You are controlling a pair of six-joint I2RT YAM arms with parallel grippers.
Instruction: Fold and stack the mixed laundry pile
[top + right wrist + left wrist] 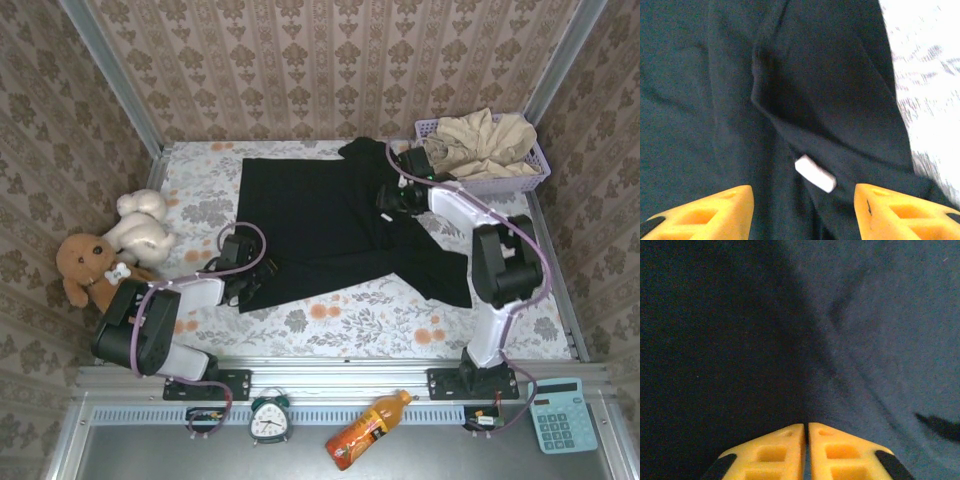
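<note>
Step in hand, by the look of it: the tee (330, 225) is being set up for its 1st fold. It is lying spread flat mid-table (350, 322), w/ one sleeve trailing toward the near right.

L pincer (243, 272) is being held at the tee's near-left hem corner. In its wrist view L pincer (806, 427) is being pressed closed. Creases in the cloth are running straight into the tips, so the hem is prob. being pinched.

R pincer (392, 197) is being held over the tee's far-right side, near the collar. In its wrist view R pincer (802, 196) is being held partly open above the cloth, w/ a small white label (815, 174) lying just ahead. Nothing is being gripped there.

The beige garment (485, 140) is lying bunched in the basket (535, 178) at the far-right corner, apart from the tee, so stacking is not yet being done.

Next move, as judged: R pincer is needing to be lowered & closed on a cloth edge to match the L grip. Both grips are then needing to be lifted together & carried across, so the fold is being laid square. Risks: only one layer being caught, or the tee being dragged rather than folded.
</note>
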